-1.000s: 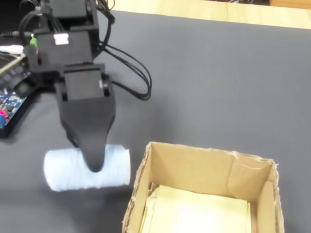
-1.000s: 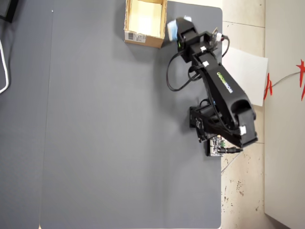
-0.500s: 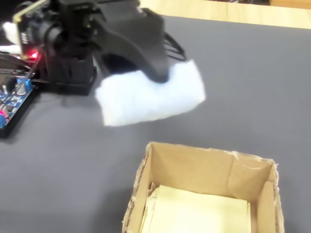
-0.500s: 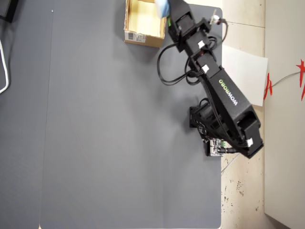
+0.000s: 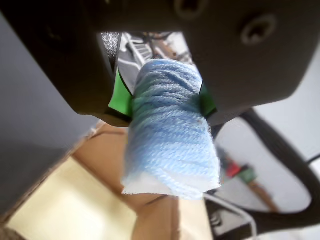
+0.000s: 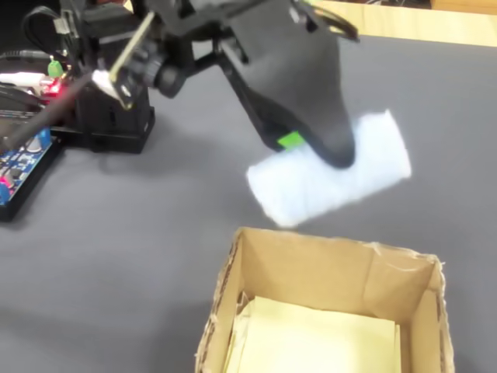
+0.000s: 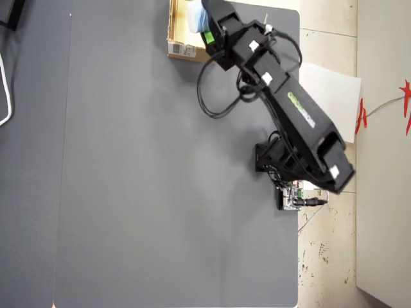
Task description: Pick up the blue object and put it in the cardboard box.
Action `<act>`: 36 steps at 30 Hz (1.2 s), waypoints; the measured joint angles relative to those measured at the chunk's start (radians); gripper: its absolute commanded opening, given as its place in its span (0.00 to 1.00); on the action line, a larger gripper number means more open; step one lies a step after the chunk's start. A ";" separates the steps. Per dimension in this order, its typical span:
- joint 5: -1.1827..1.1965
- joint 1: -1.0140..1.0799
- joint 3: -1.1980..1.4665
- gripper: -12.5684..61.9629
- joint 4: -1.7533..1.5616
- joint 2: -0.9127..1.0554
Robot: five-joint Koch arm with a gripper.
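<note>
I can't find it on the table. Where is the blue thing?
The blue thing is up in the air, squeezed in the gripper, just behind the open box in the fixed view.

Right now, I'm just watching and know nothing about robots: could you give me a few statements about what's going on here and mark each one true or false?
1. The gripper is clamped on the blue object. True.
2. The blue object already lies on the floor of the cardboard box. False: in the fixed view it hangs in the air, beside and above the box's rim.
3. The box is open at the top, with a pale yellowish inside. True.
4. The box stands on a bright red mat. False: the mat is dark grey.
5. The gripper has green pads. True.
</note>
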 measured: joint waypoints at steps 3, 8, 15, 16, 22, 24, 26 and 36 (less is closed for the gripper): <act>-0.046 -0.002 -0.057 0.47 0.064 -0.060; -0.074 -0.003 -0.141 0.55 0.150 -0.164; -0.075 0.009 -0.169 0.62 0.160 -0.207; -0.075 0.014 -0.170 0.62 0.160 -0.207; -0.038 0.025 -0.169 0.62 0.160 -0.206; 0.002 0.023 -0.169 0.62 0.160 -0.202; 0.055 0.023 -0.167 0.63 0.160 -0.187; 0.318 -0.101 0.120 0.63 0.034 0.071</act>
